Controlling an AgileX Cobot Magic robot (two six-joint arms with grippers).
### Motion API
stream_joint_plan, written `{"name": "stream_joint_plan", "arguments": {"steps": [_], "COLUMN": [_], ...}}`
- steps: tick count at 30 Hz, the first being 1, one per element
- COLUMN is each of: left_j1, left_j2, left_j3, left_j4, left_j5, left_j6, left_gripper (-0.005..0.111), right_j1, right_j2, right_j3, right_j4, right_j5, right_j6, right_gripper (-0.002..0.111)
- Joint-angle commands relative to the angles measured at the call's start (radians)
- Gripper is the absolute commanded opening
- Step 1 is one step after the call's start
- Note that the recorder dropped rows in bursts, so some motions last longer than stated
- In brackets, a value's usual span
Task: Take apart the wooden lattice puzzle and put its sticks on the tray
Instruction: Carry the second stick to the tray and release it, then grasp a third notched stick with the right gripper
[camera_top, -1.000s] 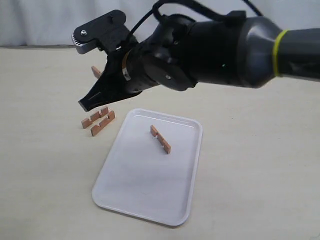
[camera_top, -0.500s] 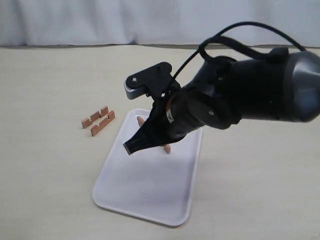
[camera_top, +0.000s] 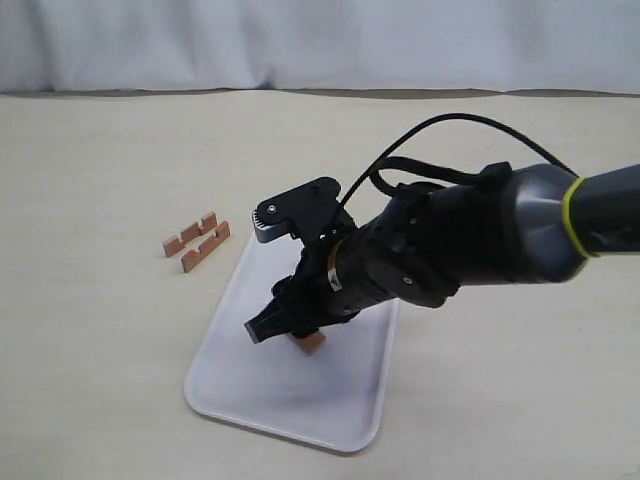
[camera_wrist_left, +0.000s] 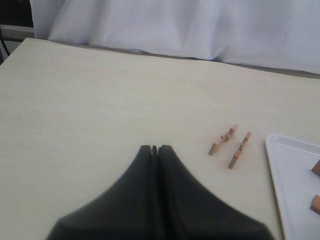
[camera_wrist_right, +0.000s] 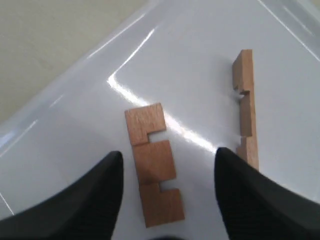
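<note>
- On a pale beige, matte table (camera_top: 100, 150): a large white tray (camera_top: 300, 400) of smooth glossy plastic, rectangular, with rounded corners and a low raised rim.
- Low over the tray: the right claw (camera_top: 262, 328), matte black, jaws spread wide and gripping nothing.
- From the right wrist view: tapering black fingers (camera_wrist_right: 90, 200) on either side of a flat stick (camera_wrist_right: 152, 162), apart from it.
- Flat stick: reddish-brown wood with fine grain, a short bar with two square notches along one long edge, broad face down on the tray floor.
- Near it, also in the tray: a second stick (camera_wrist_right: 245, 107) of the same wood, standing on its edge, notches showing.
- On the table just beside the tray's far left corner: a third stick (camera_top: 190, 233) and a fourth stick (camera_top: 205, 247), parallel, with a narrow gap between them, not interlocked.
- Puzzle fully apart: two sticks in the tray, two outside it.
- Left claw (camera_wrist_left: 155, 149), seen from its wrist view only: smooth black fingers pressed together with nothing between, over bare table, well apart from the sticks.
- Right arm (camera_top: 470, 240): bulky rounded black housing, then a grey sleeve with a yellow ring (camera_top: 570, 215); a black cable (camera_top: 440, 122) arching above.
- Behind the table: white cloth (camera_top: 300, 40) hanging in soft folds.
</note>
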Motion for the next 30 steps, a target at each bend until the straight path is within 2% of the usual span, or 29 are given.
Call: {"name": "stream_joint_plan", "arguments": {"steps": [1, 6, 10, 12, 16, 19, 24, 30], "left_j1": [-0.001, -0.001, -0.001, -0.001, -0.001, -0.001, -0.001, -0.001], "left_j2": [-0.001, -0.001, -0.001, -0.001, -0.001, -0.001, -0.001, -0.001], "left_j3": [0.002, 0.002, 0.002, 0.002, 0.002, 0.002, 0.002, 0.002], "left_j4": [0.001, 0.001, 0.001, 0.001, 0.001, 0.001, 0.001, 0.001], "left_j5": [-0.01, -0.01, -0.01, -0.01, -0.01, -0.01, -0.01, -0.01], "left_j6": [-0.002, -0.002, -0.002, -0.002, -0.002, -0.002, -0.002, -0.002], "left_gripper": [0.0, 0.0, 0.0, 0.0, 0.0, 0.0, 0.0, 0.0], "right_j1": [-0.003, -0.003, 0.009, 0.05, 0.132, 0.175, 0.233, 0.252], "right_j2": [-0.066, -0.13, -0.063, -0.027, 0.109, 0.216, 0.342, 0.415], "right_j3": [-0.015, -0.024, -0.039, -0.106, -0.376, -0.531, -0.689, -0.726], "right_j4": [-0.009, 0.032, 0.068, 0.066, 0.062, -0.088, -0.371, -0.523], "right_j5": [-0.024, -0.013, -0.038, -0.025, 0.166, 0.304, 0.484, 0.434], "right_j6": [0.008, 0.035, 0.127, 0.127, 0.144, 0.324, 0.609, 0.869], "right_gripper": [0.062, 0.061, 0.061, 0.061, 0.061, 0.061, 0.061, 0.061]}}
